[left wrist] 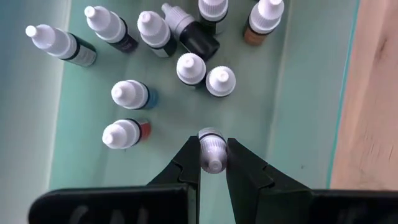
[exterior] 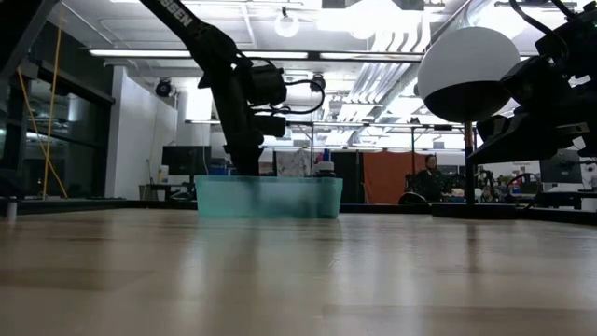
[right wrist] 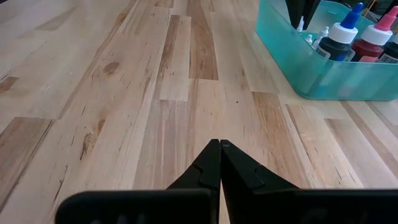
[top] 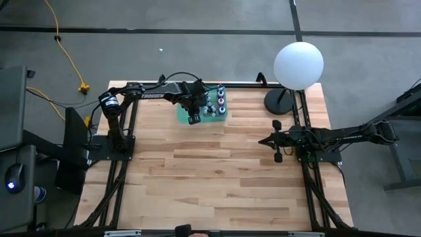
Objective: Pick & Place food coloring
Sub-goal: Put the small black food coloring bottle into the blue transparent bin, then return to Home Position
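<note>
Left wrist view: food coloring bottle [left wrist: 212,151] clamped between left end effector [left wrist: 212,163] fingers, inside teal bin [left wrist: 311,93].

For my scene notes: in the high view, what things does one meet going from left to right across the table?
left gripper in the teal bin → food coloring bottles → right gripper → globe lamp

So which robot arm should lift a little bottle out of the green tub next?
The left one. Its gripper is already down in the teal tub, shut on a food coloring bottle. The right gripper is shut and empty, over bare table well away from the tub.
</note>
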